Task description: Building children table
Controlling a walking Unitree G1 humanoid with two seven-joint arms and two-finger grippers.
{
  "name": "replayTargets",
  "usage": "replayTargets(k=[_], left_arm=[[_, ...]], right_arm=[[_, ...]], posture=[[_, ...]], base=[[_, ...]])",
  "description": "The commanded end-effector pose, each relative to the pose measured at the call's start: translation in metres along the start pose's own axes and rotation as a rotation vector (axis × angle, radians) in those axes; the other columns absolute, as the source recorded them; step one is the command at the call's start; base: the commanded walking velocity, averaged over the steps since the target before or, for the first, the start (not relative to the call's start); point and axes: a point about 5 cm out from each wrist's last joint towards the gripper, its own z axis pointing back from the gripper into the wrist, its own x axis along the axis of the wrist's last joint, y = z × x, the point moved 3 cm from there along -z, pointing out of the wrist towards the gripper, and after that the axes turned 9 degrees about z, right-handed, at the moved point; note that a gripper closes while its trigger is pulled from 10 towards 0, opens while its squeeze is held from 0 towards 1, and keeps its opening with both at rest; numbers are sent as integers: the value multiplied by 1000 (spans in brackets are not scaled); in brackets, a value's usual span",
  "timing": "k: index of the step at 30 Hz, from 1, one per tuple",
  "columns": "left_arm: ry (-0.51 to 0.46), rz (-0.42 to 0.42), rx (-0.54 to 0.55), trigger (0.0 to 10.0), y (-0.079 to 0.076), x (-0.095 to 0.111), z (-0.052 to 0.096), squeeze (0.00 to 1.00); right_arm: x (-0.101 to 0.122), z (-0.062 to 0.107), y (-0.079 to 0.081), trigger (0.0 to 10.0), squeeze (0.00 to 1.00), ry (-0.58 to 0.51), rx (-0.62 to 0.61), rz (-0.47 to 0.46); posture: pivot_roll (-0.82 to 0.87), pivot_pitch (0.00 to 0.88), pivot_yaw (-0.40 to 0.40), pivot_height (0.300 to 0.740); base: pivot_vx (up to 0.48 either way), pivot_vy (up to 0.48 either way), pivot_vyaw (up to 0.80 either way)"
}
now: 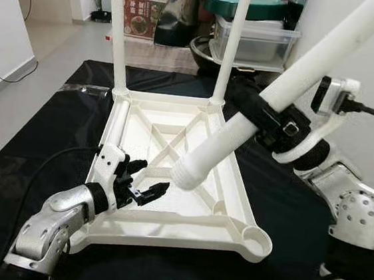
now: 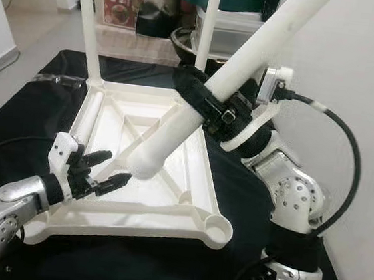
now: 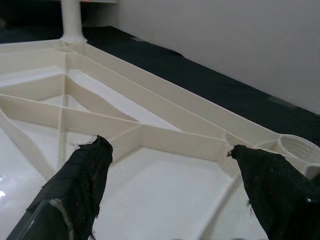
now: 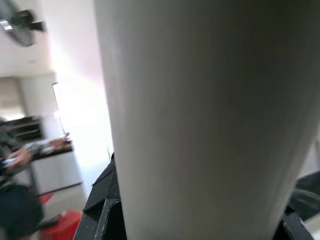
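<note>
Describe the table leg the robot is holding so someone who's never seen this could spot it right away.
On the black mat lies an upside-down white tabletop with two legs standing upright at its far corners. The held leg is the slanted white tube crossing above it, clamped by the right gripper, threaded end hanging free.

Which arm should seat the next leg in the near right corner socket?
Right. The right gripper already clamps the white plastic leg, tilted above the upturned white tabletop; the empty socket is on its side. The left gripper hovers open, empty.

Glossy white plastic tabletop (image 1: 169, 178); matt black cloth (image 1: 31, 157).
</note>
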Motion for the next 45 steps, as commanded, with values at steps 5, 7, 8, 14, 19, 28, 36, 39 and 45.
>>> replayTargets(k=[5, 7, 8, 14, 19, 28, 36, 39, 45], left_arm=[[32, 10, -54, 10000, -7, -3, 2, 0], [37, 13, -65, 10000, -7, -3, 2, 0], [42, 16, -80, 10000, -9, -2, 3, 0], [74, 32, -184, 10000, -22, -2, 9, 0], [122, 22, -286, 10000, -34, -4, 13, 0], [187, -5, -409, 10000, -47, -5, 14, 0], [189, -22, -465, 10000, -54, -3, 3, 0], [223, -57, -576, 10000, -69, -2, -6, 0], [249, -79, -616, 10000, -72, -4, -7, 0]], right_arm=[[-2, 4, 14, 0, 0, 1, 121, 18], [-3, 6, 17, 0, 0, 5, 143, 21], [-4, 7, 20, 0, 0, 9, 168, 22], [-14, 12, 29, 0, 0, 65, 242, 21], [-18, 10, 31, 0, 0, 83, 265, 21], [-28, 7, 35, 0, 0, 111, 307, 19], [-35, 3, 43, 0, 0, 126, 346, 1], [-45, -1, 48, 0, 0, 149, 373, -18], [-48, -3, 49, 0, 0, 156, 384, -24]], posture=[[103, 0, -59, 740], [103, 0, -59, 740], [103, 0, -59, 740], [105, 0, -56, 740], [105, 0, -55, 740], [103, 0, -53, 740], [91, 0, -51, 740], [94, 0, -57, 740], [85, 0, -49, 740]], base=[[0, 0, 0], [0, 0, 0], [0, 0, 0], [0, 0, 0], [0, 0, 0], [0, 0, 0], [0, 0, 0], [0, 0, 0], [0, 0, 0]])
